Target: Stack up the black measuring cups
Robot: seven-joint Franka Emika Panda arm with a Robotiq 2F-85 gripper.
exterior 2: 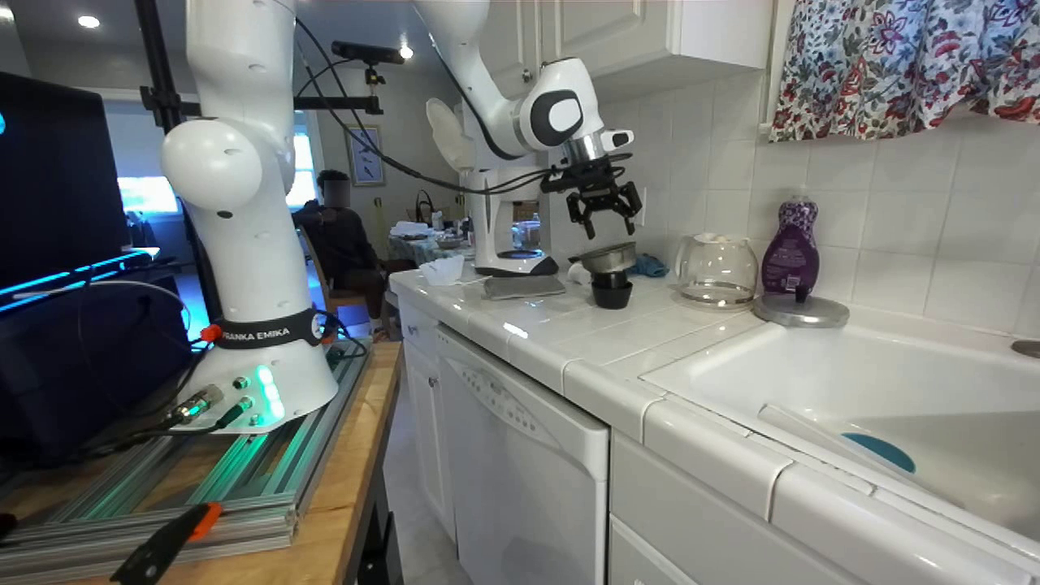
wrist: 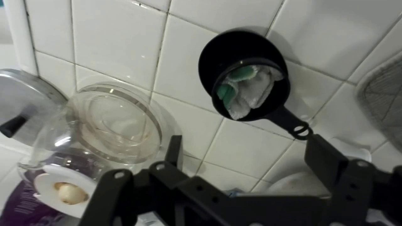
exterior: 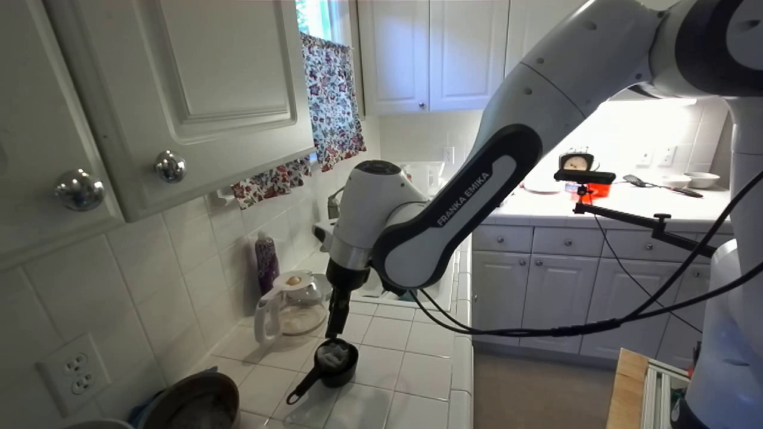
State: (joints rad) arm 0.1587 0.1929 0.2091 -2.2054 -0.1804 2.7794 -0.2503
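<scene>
Counter [exterior: 399, 372], white-tiled, bearing stacked cups [exterior 2: 611, 294] below unclenched gripper [exterior 2: 610, 232] with fingers [wrist: 323, 160] parted wide; carafe [exterior 2: 717, 272] nearby; sink [exterior 2: 877, 370] to one side; curtain [exterior: 332, 98] and cupboards [exterior: 468, 56] farther off.

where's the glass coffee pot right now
In the wrist view, the glass coffee pot stands at left, between the metal lid and the black measuring cups.

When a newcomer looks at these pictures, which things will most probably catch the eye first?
Probably the big white arm, which leans over the tiled counter with its gripper open above it. Next, I would guess, the black cups, stacked on that counter, with white and green stuff in the upper one. The flowered curtain, high in both exterior views, may also draw the eye.
</scene>
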